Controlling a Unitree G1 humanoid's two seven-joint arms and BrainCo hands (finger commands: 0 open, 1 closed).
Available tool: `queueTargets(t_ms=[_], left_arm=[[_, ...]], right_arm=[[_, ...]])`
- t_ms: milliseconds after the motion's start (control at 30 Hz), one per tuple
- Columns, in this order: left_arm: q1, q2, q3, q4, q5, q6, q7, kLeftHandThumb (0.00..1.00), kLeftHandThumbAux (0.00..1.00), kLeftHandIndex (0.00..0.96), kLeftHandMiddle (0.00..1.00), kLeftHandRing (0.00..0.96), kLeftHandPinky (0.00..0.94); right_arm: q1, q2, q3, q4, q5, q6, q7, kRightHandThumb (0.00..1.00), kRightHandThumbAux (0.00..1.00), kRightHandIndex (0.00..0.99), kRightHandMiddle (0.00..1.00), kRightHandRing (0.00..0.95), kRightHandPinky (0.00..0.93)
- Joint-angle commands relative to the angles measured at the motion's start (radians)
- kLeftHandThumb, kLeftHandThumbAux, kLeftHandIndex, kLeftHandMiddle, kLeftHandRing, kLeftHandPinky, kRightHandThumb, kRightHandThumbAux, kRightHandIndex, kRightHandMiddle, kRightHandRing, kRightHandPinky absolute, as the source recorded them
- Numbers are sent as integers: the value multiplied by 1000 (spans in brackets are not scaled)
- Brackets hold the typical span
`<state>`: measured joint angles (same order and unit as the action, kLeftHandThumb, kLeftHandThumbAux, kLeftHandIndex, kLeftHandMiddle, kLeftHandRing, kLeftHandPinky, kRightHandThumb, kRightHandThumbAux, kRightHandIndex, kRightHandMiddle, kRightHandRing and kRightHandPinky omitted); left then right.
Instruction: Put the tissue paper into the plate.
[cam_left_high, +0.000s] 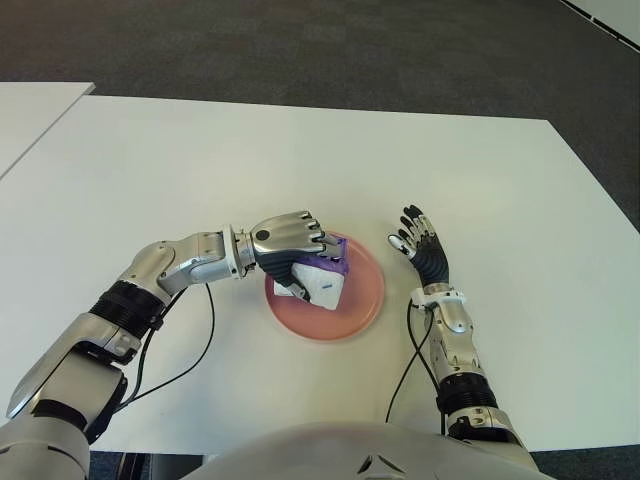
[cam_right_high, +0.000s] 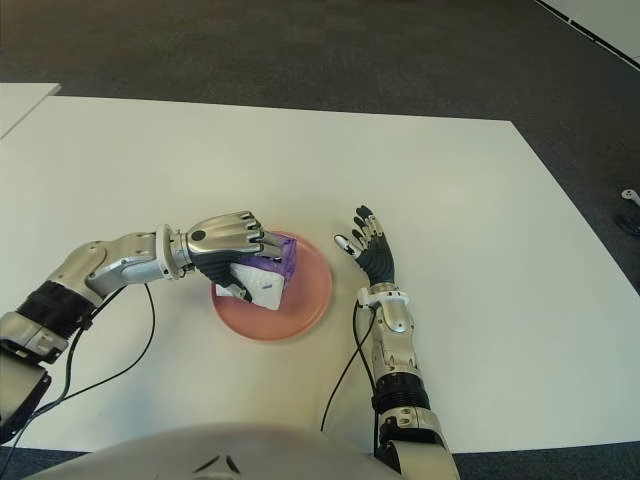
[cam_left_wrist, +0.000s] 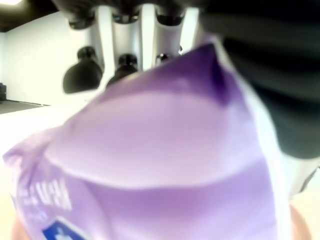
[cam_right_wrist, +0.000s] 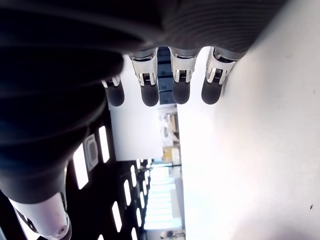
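Left hand (cam_left_high: 290, 240) reaches in from the robot's left, over the far-left part of the pink plate (cam_left_high: 365, 305). Fingers (cam_left_high: 318, 239) curled down over the top of the tissue paper pack (cam_left_high: 322, 280), thumb tucked under on the near side: a closed grasp on the pack. Pack is purple along its upper edge, white on the face turned toward the robot, with a small blue mark low on that face. It sits tilted within the plate's rim; whether its lower corner touches the plate floor cannot be told from the eye views. Left wrist view filled almost wholly by the purple wrapper (cam_left_wrist: 165, 150), fingertips (cam_left_wrist: 82, 75) showing dark beyond it.

Plate is round, shallow, and lies on the white table (cam_left_high: 200, 160) well in from the robot's edge. A black cable (cam_left_high: 195, 350) loops on the table from the left forearm.

Right hand (cam_left_high: 422, 243) shows just beside the plate on its right, apart from the rim, palm turned toward the plate. Fingers extended and slightly spread, holding nothing; right wrist view shows four fingertips (cam_right_wrist: 180, 92) straight out with bare table beyond.

Dark carpet (cam_left_high: 300, 40) beyond the far edge of the table.
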<state>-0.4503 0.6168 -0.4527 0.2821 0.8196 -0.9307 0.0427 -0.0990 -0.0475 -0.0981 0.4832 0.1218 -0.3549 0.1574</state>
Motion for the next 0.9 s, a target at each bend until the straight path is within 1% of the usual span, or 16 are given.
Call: queueTargets(t_ms=[33, 167, 267, 300, 367, 433, 533, 567, 600, 667, 767, 900], left_arm=[[27, 14, -15, -20, 76, 49, -28, 853, 667, 399, 537, 839, 827], [41, 13, -23, -25, 117, 74, -14, 853, 668, 398, 537, 839, 827], [62, 5, -43, -8, 171, 92, 36, 852, 668, 398, 537, 838, 825], [67, 0, -51, 1, 195, 97, 71, 852, 668, 398, 536, 838, 825], [74, -10, -67, 17, 246, 99, 174, 852, 669, 397, 536, 837, 817], [72, -11, -79, 27, 271, 103, 226, 852, 669, 396, 535, 836, 806], [57, -16, -95, 52, 327, 82, 420, 851, 670, 396, 534, 825, 781], [52, -17, -102, 61, 343, 80, 470, 851, 670, 396, 534, 821, 776], [46, -20, -112, 74, 366, 78, 544, 851, 670, 396, 534, 817, 768], [32, -24, -130, 96, 398, 77, 648, 851, 670, 398, 533, 804, 755], [5, -27, -159, 135, 428, 64, 745, 850, 669, 401, 533, 785, 743], [-31, -29, -199, 181, 455, 47, 840, 849, 668, 406, 532, 763, 730]], right_arm=[[76, 14, 2, 68, -4, 66, -9, 1, 726, 0, 0, 0, 0], [77, 15, 3, 65, -4, 70, -8, 0, 727, 0, 0, 0, 0], [77, 15, 3, 64, -1, 71, -7, 0, 725, 0, 0, 0, 0], [77, 14, 3, 65, 0, 71, -5, 0, 724, 0, 0, 0, 0], [77, 14, 3, 66, 1, 72, -4, 0, 716, 0, 0, 0, 0], [76, 14, 3, 66, 1, 73, -3, 0, 708, 0, 0, 0, 0], [73, 16, 2, 68, 1, 74, -5, 0, 702, 0, 0, 0, 0], [72, 16, 2, 69, 2, 74, -5, 0, 701, 0, 0, 0, 0], [72, 17, 2, 70, 2, 74, -6, 0, 701, 0, 0, 0, 0], [69, 17, 2, 72, 2, 74, -6, 0, 703, 0, 0, 0, 0], [66, 17, 2, 76, 0, 74, -7, 0, 707, 0, 0, 0, 0], [63, 18, 2, 80, 0, 75, -8, 0, 710, 0, 0, 0, 0]])
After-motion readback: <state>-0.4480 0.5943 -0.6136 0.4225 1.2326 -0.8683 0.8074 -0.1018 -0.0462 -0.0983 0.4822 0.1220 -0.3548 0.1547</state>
